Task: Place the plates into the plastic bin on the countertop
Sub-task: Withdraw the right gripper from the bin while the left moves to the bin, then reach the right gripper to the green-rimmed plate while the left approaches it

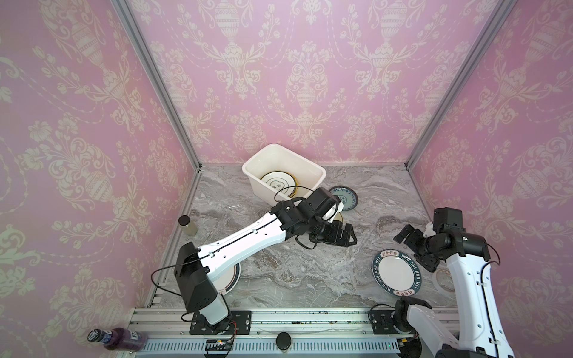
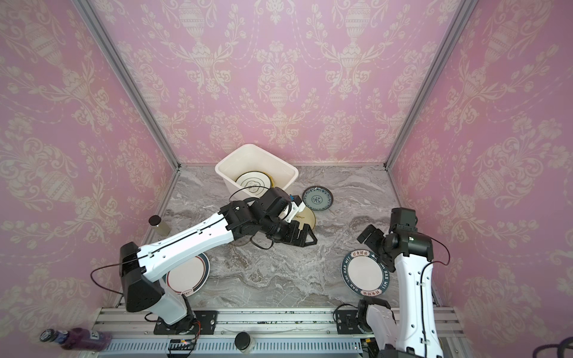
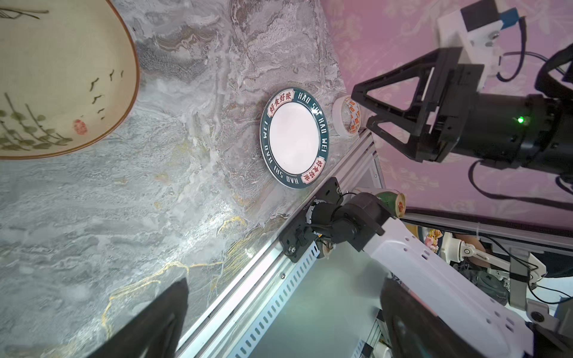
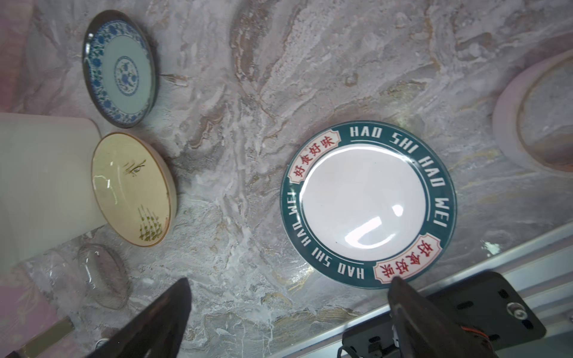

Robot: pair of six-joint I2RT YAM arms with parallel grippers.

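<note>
The white plastic bin [image 1: 257, 161] stands at the back of the countertop [image 1: 294, 272], with a white dark-rimmed plate [image 1: 277, 183] lying on others inside. On the counter lie a small blue patterned plate [image 4: 120, 68], a cream plate [image 4: 133, 189], a clear glass plate [image 4: 104, 276], a green-rimmed white plate [image 1: 397, 272] and another rimmed plate [image 2: 189, 276] under the left arm. My left gripper [image 1: 353, 235] hangs open and empty beside the cream plate. My right gripper [image 1: 410, 248] is open and empty above the counter, at the green-rimmed plate's edge.
A tape roll [image 1: 443, 279] lies right of the green-rimmed plate. A dark-lidded jar [image 1: 187, 224] stands at the counter's left edge. The aluminium rail [image 1: 310, 319] with the arm bases runs along the front, with a purple bottle [image 1: 117, 338] beyond it.
</note>
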